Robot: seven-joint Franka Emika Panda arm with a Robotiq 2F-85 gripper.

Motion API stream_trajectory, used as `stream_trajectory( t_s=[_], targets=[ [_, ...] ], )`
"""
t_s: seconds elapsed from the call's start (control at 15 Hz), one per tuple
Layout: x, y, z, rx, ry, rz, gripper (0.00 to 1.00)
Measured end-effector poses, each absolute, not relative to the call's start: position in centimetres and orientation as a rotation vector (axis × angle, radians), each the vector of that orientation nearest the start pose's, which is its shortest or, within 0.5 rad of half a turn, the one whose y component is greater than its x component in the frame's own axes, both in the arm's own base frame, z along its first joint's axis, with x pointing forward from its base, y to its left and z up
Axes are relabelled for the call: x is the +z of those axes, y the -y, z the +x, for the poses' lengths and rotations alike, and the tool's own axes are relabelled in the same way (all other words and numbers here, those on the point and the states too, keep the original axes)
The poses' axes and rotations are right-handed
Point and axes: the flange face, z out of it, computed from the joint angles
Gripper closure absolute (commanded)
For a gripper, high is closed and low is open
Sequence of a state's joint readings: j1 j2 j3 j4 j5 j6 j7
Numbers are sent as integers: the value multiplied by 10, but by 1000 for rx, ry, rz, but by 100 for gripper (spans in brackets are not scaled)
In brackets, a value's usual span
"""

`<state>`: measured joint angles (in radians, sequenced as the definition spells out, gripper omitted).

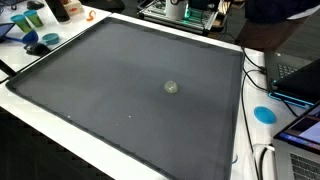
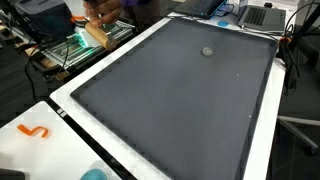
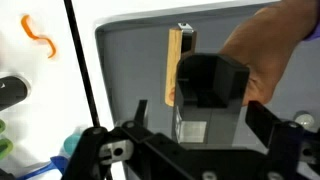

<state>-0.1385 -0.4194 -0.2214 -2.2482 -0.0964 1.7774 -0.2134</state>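
In the wrist view my gripper (image 3: 202, 122) is open, its two dark fingers (image 3: 141, 112) set wide apart. Between them a person's hand (image 3: 268, 48) holds a black box-like object (image 3: 210, 82) with a wooden block (image 3: 174, 62) on its side. The fingers do not touch it. All this hangs over the edge of a large dark grey mat (image 3: 130, 60). In an exterior view the hand with the wooden block (image 2: 95, 34) is at the mat's far left corner. A small grey ball (image 1: 171, 87) (image 2: 207, 51) lies alone on the mat (image 1: 110, 80).
An orange squiggle (image 2: 33, 131) (image 3: 38, 33) lies on the white table beside the mat. A blue disc (image 1: 264, 114), laptops (image 1: 300, 130) (image 2: 262, 15) and cables line one side. Bottles and clutter (image 1: 40, 20) and green-lit equipment (image 1: 185, 10) stand past the far edge.
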Motion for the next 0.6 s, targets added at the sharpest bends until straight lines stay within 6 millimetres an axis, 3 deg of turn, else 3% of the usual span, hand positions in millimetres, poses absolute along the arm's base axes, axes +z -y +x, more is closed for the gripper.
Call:
stream_trajectory(
  t_s=[0.2, 0.27, 0.33, 0.47, 0.6],
  targets=[
    [521, 165, 391, 91, -159, -3124, 4],
    [521, 164, 391, 91, -157, -3125, 12],
    [521, 164, 391, 91, -156, -3126, 29],
    [520, 163, 392, 92, -152, -3127, 38],
    [520, 162, 393, 94, -149, -3128, 56]
  ],
)
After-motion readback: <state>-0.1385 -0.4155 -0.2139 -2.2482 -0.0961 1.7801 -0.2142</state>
